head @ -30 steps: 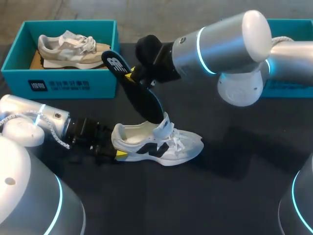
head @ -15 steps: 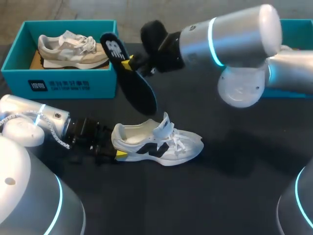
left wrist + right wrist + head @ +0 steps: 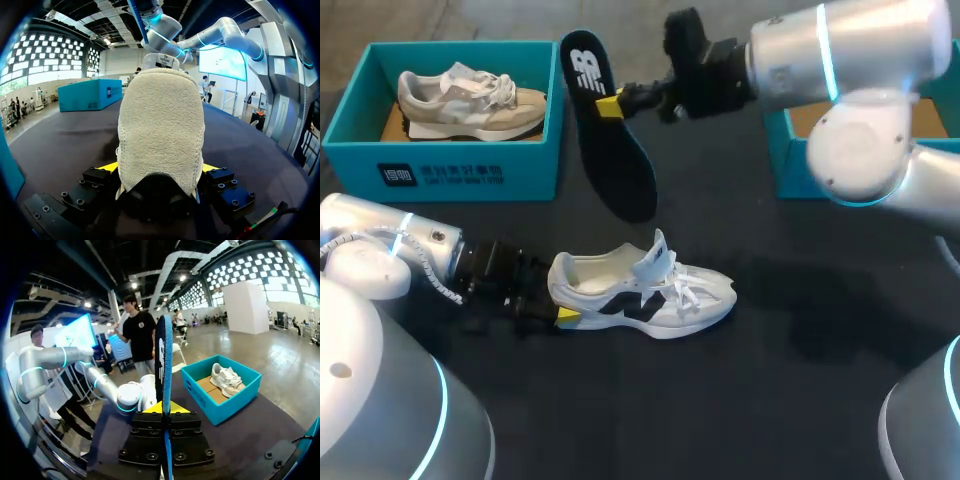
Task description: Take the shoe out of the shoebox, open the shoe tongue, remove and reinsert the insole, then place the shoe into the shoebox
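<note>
While the left jaws clamp the shoe (image 3: 642, 296) by its heel and the right jaws pinch the insole (image 3: 610, 150) aloft, I'd slide its toe end in under the tongue (image 3: 656, 256).

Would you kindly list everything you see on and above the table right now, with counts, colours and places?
white shoe: one, white with black markings, standing on its sole mid-table.
insole: one, black, in the air beyond the white shoe, clear of it.
beige shoe: one, beige, inside the left shoebox.
left shoebox: one, teal, at the table's far left.
right shoebox: one, teal, at the far right, partly hidden by the right arm.
table: one, black.
left end effector: one, yellow-tipped, shut on the white shoe's heel.
right end effector: one, yellow-tipped, shut on the insole.
</note>
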{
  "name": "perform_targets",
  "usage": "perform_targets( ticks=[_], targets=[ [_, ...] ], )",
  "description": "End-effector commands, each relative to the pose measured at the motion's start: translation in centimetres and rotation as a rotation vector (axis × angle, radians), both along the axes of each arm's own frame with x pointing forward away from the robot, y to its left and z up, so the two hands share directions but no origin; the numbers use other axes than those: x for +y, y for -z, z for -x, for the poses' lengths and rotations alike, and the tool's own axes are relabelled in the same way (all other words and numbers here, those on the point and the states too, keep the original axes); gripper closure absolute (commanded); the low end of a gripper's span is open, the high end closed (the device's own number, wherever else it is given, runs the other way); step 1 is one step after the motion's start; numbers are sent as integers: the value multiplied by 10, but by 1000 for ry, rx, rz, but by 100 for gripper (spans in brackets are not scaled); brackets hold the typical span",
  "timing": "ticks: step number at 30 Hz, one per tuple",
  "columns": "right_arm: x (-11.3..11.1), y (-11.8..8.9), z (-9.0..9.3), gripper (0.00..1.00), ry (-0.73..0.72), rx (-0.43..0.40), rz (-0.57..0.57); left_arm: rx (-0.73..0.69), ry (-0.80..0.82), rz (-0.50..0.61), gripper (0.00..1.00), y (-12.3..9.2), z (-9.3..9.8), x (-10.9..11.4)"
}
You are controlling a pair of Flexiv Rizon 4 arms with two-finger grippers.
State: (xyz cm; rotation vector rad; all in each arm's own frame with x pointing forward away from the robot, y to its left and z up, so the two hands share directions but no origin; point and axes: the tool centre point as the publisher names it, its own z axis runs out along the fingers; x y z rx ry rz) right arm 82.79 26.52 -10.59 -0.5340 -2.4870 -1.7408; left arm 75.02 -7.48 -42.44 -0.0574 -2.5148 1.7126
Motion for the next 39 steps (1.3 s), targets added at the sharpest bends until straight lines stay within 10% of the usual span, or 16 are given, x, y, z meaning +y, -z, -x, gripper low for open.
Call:
perform_targets(
  ticks=[1, 15, 39],
  targets=[
    [-31, -22, 5, 100, -54, 43, 20, 0, -1, 0, 100, 3, 0, -1],
    [-73, -89, 29, 100, 6, 110, -78, 0, -1, 0, 100, 3, 0, -1],
    [-119, -145, 75, 100, 53, 133, -142, 0, -1, 0, 100, 3, 0, -1]
  ],
)
